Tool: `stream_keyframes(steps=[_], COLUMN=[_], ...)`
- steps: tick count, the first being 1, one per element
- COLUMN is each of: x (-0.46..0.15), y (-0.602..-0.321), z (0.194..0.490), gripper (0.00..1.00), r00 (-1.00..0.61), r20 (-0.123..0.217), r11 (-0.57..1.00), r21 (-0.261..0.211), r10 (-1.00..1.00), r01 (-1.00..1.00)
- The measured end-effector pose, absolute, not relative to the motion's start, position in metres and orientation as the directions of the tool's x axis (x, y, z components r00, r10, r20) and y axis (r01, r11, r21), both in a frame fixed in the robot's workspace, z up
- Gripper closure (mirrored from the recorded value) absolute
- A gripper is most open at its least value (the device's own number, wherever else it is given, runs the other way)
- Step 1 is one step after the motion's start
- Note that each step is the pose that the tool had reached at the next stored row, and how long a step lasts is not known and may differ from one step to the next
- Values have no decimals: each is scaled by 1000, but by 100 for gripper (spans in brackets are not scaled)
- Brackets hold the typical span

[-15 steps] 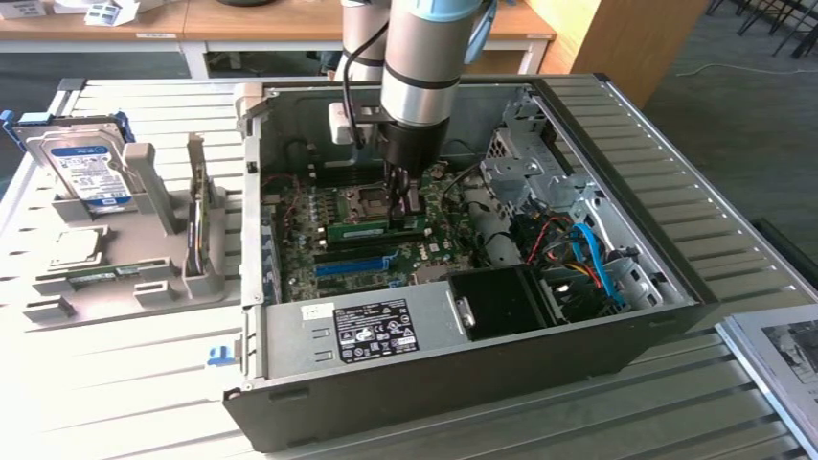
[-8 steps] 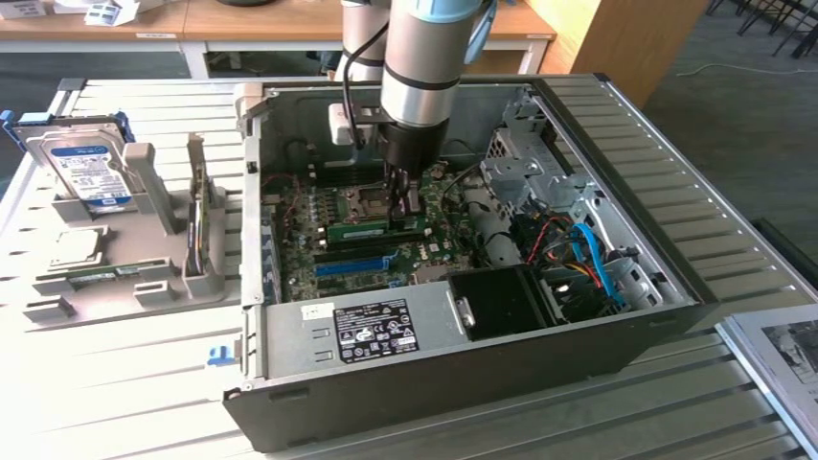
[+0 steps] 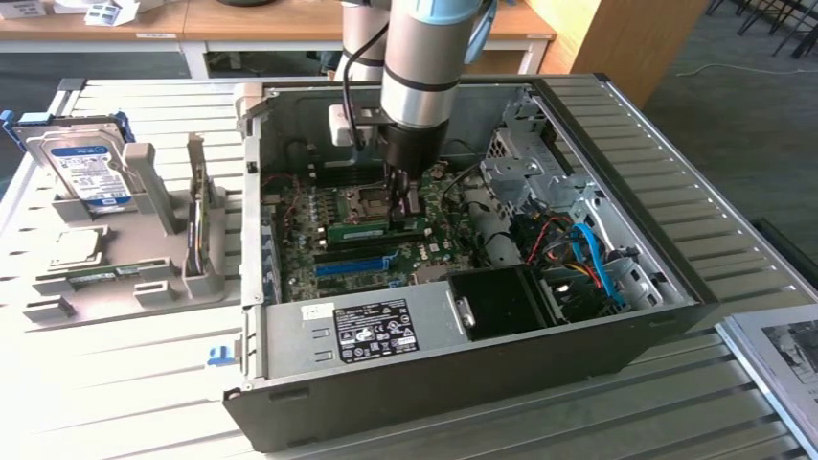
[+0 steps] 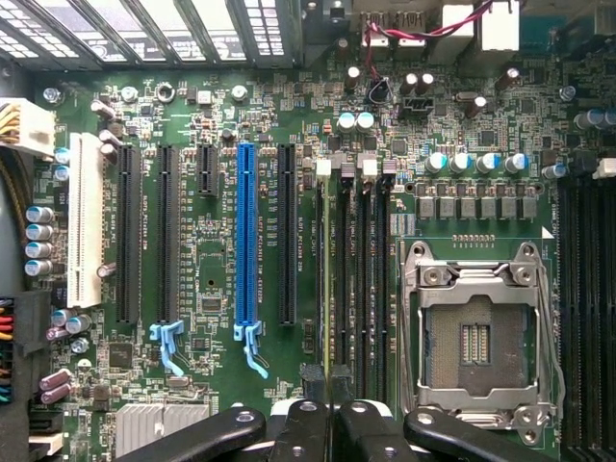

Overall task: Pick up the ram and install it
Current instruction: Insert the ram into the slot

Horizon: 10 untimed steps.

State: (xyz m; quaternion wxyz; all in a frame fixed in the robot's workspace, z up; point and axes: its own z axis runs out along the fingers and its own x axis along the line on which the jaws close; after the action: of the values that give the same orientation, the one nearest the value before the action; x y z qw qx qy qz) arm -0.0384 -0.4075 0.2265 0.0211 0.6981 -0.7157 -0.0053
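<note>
The ram [image 3: 364, 229] is a long green stick standing on edge over the memory slots of the motherboard [image 3: 306, 259], inside the open computer case [image 3: 435, 383]. My gripper [image 3: 406, 213] reaches straight down into the case and is shut on the stick's upper edge near one end. From the wrist view the ram [image 4: 327, 289] is a thin line seen edge-on, running away from my gripper [image 4: 328, 377] along the outermost memory slot, beside the other black slots [image 4: 361, 279]. I cannot tell whether it is seated or just above the slot.
Beside the memory slots is an empty CPU socket [image 4: 476, 337]. A blue expansion slot [image 4: 246, 241] lies on the other side. On the exterior view's left a grey holder [image 3: 128, 278] carries a hard drive [image 3: 83, 168], a CPU [image 3: 77, 247] and another green board [image 3: 198, 230]. Cables [image 3: 595, 259] fill the case's right.
</note>
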Motion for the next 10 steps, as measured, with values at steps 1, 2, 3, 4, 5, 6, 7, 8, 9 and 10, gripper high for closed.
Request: stream_keyframes(steps=[1, 2, 3, 4, 5, 6, 7, 8, 9, 10], x=[-38, -38, -38, -38, -38, -38, -38, -38, -38, -38], y=[-407, -407, -407, -407, -407, -407, -407, -407, -407, -407], z=[226, 226, 226, 225, 225, 225, 224, 224, 223, 223], gripper=[88, 88, 88, 88, 88, 88, 88, 88, 88, 88], r00=[-24, -24, -24, -24, -24, -24, -24, -24, -24, -24], r20=[23, 23, 23, 23, 23, 23, 23, 23, 23, 23], r11=[25, 25, 25, 25, 25, 25, 25, 25, 25, 25], r21=[37, 37, 37, 37, 37, 37, 37, 37, 37, 37], r10=[-999, -999, -999, -999, -999, -999, -999, -999, -999, -999], r01=[-999, -999, -999, -999, -999, -999, -999, -999, -999, -999])
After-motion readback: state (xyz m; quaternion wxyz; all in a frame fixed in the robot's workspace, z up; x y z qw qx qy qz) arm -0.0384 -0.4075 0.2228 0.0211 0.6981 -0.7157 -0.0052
